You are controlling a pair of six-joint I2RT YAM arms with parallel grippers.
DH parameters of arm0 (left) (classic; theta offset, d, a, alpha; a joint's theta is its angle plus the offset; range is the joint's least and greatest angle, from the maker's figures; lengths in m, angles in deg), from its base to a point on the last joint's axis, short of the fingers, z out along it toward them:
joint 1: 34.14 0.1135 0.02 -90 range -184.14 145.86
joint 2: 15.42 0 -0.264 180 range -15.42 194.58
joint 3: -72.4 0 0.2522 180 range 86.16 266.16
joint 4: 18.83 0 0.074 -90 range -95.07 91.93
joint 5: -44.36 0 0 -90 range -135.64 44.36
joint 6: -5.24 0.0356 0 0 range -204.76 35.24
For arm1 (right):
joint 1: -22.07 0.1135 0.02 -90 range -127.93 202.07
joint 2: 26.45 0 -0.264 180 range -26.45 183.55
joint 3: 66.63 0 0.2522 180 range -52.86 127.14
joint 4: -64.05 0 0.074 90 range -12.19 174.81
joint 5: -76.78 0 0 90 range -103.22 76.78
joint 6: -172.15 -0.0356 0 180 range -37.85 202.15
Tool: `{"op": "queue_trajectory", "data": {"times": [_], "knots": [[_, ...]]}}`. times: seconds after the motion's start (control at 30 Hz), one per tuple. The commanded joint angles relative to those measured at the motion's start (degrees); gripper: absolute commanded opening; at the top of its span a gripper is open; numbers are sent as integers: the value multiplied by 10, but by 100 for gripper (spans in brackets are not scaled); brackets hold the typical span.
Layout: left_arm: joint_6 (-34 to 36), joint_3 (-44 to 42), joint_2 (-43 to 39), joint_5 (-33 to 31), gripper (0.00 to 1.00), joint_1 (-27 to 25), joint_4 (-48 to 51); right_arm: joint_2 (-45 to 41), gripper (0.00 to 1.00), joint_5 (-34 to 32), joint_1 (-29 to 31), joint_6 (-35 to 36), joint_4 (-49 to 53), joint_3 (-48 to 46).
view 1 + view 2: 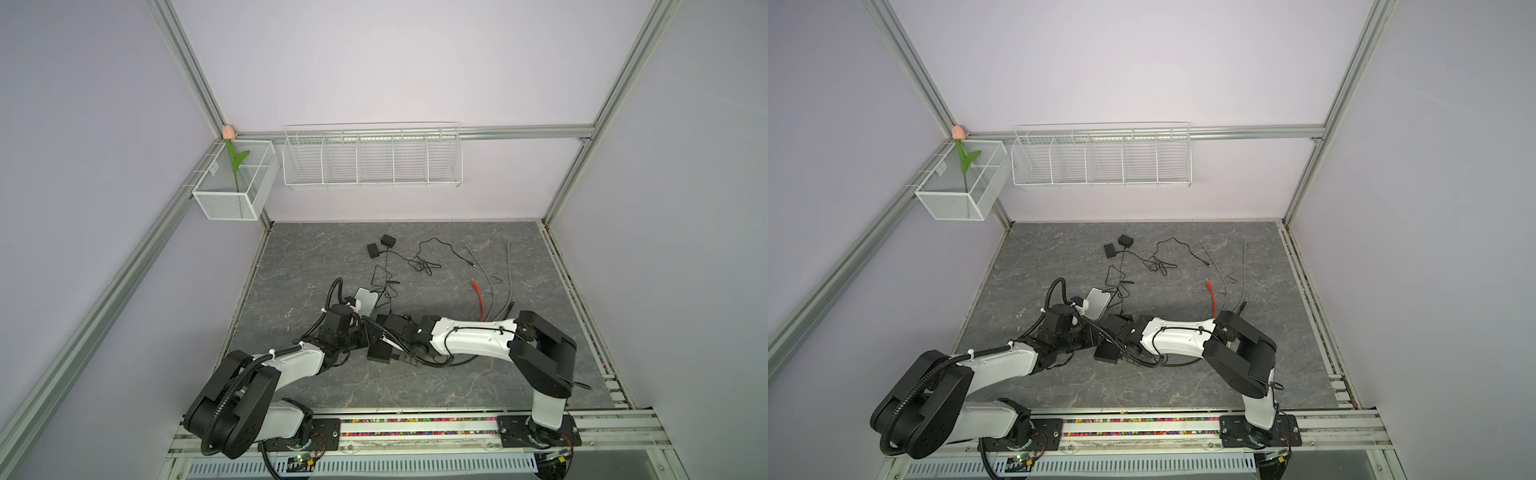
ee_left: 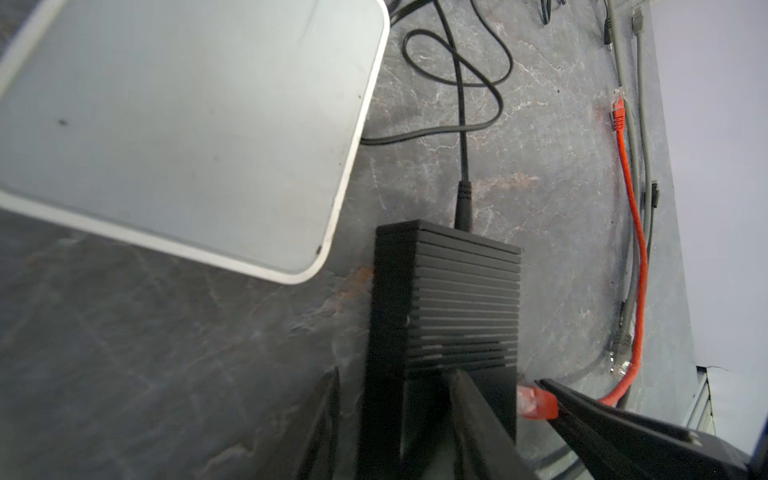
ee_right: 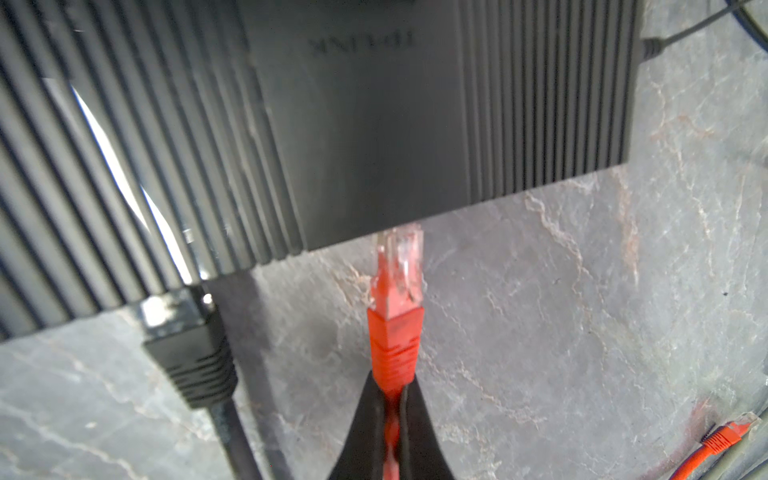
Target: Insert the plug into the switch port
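Orange plug (image 3: 397,291), clenched in my right claw (image 3: 392,388), sits tip-first at the edge of the black switch (image 3: 415,124). My left claw (image 2: 395,374) straddles the switch; gripping or not, I cannot tell. The mesh basket (image 1: 226,205) holds a tulip (image 1: 228,132).

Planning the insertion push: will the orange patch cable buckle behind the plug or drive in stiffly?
Orange patch cable is probably floppy: it lies in a loose curve on the grey marbled tabletop. The right hand pinches the orange boot just behind the clear plug tip, so that short stub should push fairly rigidly. Trailing slack may drag slightly.
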Motion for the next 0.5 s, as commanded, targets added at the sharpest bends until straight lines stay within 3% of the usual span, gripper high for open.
{"op": "queue_trajectory", "data": {"times": [0.0, 0.47], "knots": [[5, 15, 9, 17, 43, 3, -21, 17, 7, -2, 5, 11, -5, 12], [8, 12, 24, 40, 40, 2, -35, 16, 6, -20, 6, 13, -26, 17]]}}
